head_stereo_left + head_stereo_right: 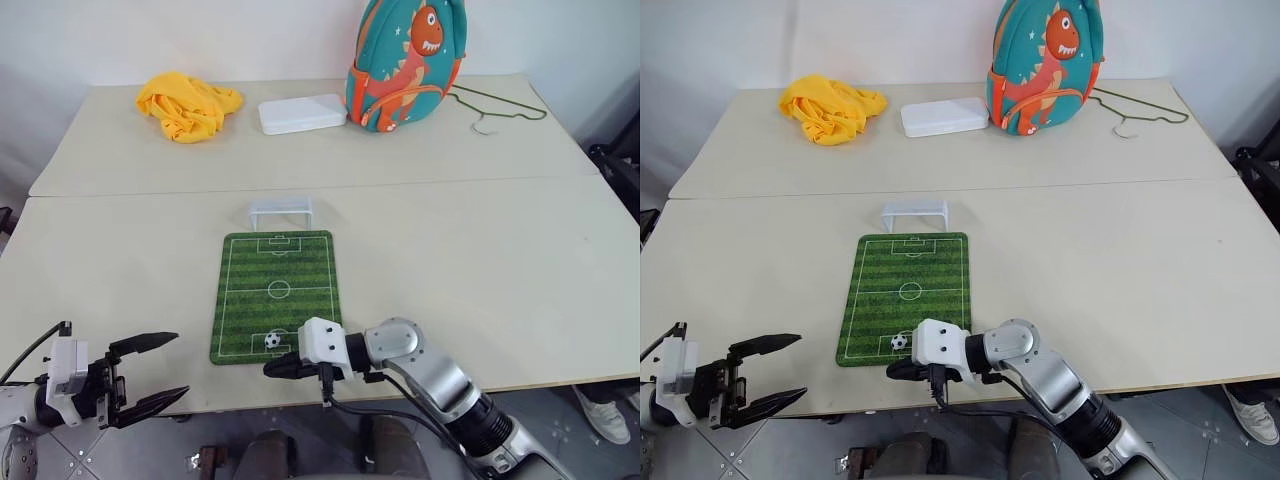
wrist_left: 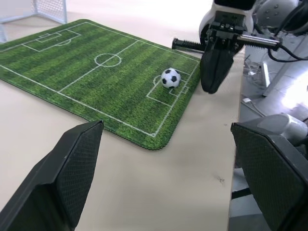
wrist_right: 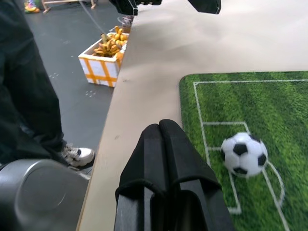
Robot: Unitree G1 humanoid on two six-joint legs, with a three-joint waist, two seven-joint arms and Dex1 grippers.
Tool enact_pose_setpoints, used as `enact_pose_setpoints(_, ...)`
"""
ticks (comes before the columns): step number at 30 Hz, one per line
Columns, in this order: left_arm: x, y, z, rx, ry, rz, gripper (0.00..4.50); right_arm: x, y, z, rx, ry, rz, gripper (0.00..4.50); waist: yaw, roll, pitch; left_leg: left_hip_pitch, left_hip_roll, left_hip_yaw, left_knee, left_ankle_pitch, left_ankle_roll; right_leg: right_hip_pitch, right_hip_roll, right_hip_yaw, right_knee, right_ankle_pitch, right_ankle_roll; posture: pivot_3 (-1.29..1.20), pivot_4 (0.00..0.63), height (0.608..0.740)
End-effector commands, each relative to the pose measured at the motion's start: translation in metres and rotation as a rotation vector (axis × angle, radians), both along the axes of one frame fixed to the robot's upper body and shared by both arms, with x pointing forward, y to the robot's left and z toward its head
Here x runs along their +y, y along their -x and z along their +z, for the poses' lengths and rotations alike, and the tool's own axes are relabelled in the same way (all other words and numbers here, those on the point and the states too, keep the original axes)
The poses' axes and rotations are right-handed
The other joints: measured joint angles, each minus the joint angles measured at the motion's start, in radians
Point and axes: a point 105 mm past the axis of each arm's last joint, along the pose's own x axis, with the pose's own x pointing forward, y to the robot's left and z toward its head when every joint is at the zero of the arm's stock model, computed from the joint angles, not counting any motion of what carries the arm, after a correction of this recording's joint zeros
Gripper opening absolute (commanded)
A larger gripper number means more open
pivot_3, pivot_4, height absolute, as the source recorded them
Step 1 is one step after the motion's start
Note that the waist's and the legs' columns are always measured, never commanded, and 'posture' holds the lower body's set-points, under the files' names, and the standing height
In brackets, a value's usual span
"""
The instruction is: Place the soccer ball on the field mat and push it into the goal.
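1. The field mat (image 1: 274, 294) lies with its long axis running from the table's near edge toward the goal (image 1: 280, 212), which stands just past its far short end, mouth facing the mat.
2. The soccer ball (image 1: 272, 340) rests on the mat's near penalty area.
3. The right gripper (image 1: 275, 368), fingers pressed together and empty, points sideways just behind the ball at the mat's near edge.
4. The left gripper (image 1: 165, 372) is spread wide, holding nothing, well left of the mat.
5. The mat's striped length between ball and goal lies bare.

One soccer ball (image 1: 272, 340); one field mat (image 1: 290, 270); one goal (image 1: 281, 212); one backpack (image 1: 405, 62); two hands.

Your head views look down over the table (image 1: 480, 270), wrist views sit low and close, sharing the field mat (image 2: 96, 82).
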Motion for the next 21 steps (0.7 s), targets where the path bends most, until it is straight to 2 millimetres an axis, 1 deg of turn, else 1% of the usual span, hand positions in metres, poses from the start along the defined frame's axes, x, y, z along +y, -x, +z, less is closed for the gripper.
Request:
enact_pose_setpoints(1,-0.003,-0.002,0.009,-0.046,0.012,0.011,4.5,0.007,0.0,0.005,-0.021,-0.018,0.004,0.03,0.0,0.0,0.0,0.0,0.0,0.0,0.0,0.0,0.0,0.0,0.0,0.0,0.0,0.0,0.0,0.0,0.15,0.74)
enact_pose_setpoints(3,-0.004,-0.002,0.009,-0.047,0.014,0.014,4.5,0.007,-0.006,0.006,-0.032,-0.022,-0.021,0.03,0.0,0.0,0.0,0.0,0.0,0.0,0.0,0.0,0.0,0.0,0.0,0.0,0.0,0.0,0.0,0.0,0.15,0.74)
enact_pose_setpoints(6,-0.004,-0.003,0.007,-0.048,0.028,0.036,4.5,0.003,-0.035,0.011,-0.089,-0.037,-0.142,0.03,-0.001,0.0,0.0,0.0,0.0,0.0,0.0,0.0,0.0,0.0,0.0,0.0,0.0,0.0,0.0,0.0,0.15,0.74)
enact_pose_setpoints(9,-0.005,-0.008,0.01,-0.059,0.065,0.085,4.5,-0.006,-0.069,0.025,-0.158,-0.071,-0.298,0.03,-0.002,0.0,0.0,0.0,0.0,0.0,0.0,0.0,0.0,0.0,0.0,0.001,0.0,0.0,0.0,0.0,0.15,0.74)
enact_pose_setpoints(12,-0.006,-0.015,0.014,-0.074,0.128,0.146,4.5,-0.018,-0.094,0.047,-0.246,-0.126,-0.41,0.03,-0.001,0.0,0.0,0.0,0.0,0.0,0.0,0.0,0.0,-0.001,0.0,0.001,0.0,0.0,0.0,0.0,0.15,0.74)
enact_pose_setpoints(13,-0.008,-0.017,0.015,-0.074,0.147,0.16,4.5,-0.02,-0.098,0.054,-0.244,-0.148,-0.425,0.03,-0.001,0.0,0.0,0.0,0.0,0.0,0.0,0.0,0.0,-0.001,0.0,0.0,0.001,0.0,0.0,0.0,0.15,0.74)
enact_pose_setpoints(15,-0.01,-0.021,0.016,-0.075,0.184,0.193,4.5,-0.023,-0.099,0.059,-0.233,-0.168,-0.431,0.03,-0.002,0.0,0.0,-0.001,0.0,0.0,-0.001,0.0,0.0,-0.001,0.0,0.0,0.0,0.0,0.0,0.0,0.15,0.74)
enact_pose_setpoints(18,-0.007,-0.029,0.02,-0.101,0.207,0.258,4.5,-0.026,-0.087,0.056,-0.219,-0.162,-0.384,0.03,-0.002,0.0,0.0,-0.001,0.0,0.0,-0.001,0.0,0.0,-0.001,0.0,0.0,0.0,0.0,0.0,0.0,0.15,0.74)
enact_pose_setpoints(20,-0.003,-0.034,0.022,-0.123,0.207,0.291,4.5,-0.037,-0.079,0.055,-0.216,-0.189,-0.383,0.03,-0.001,0.0,0.0,-0.001,0.0,0.0,-0.001,0.0,0.0,-0.001,0.001,0.0,0.0,0.0,0.0,0.0,0.15,0.74)
enact_pose_setpoints(21,-0.001,-0.037,0.024,-0.138,0.204,0.307,4.5,-0.048,-0.074,0.056,-0.204,-0.208,-0.387,0.03,0.002,0.0,0.0,-0.001,0.0,0.0,-0.001,0.0,0.0,-0.001,0.001,0.0,0.0,0.0,0.0,0.0,0.15,0.74)
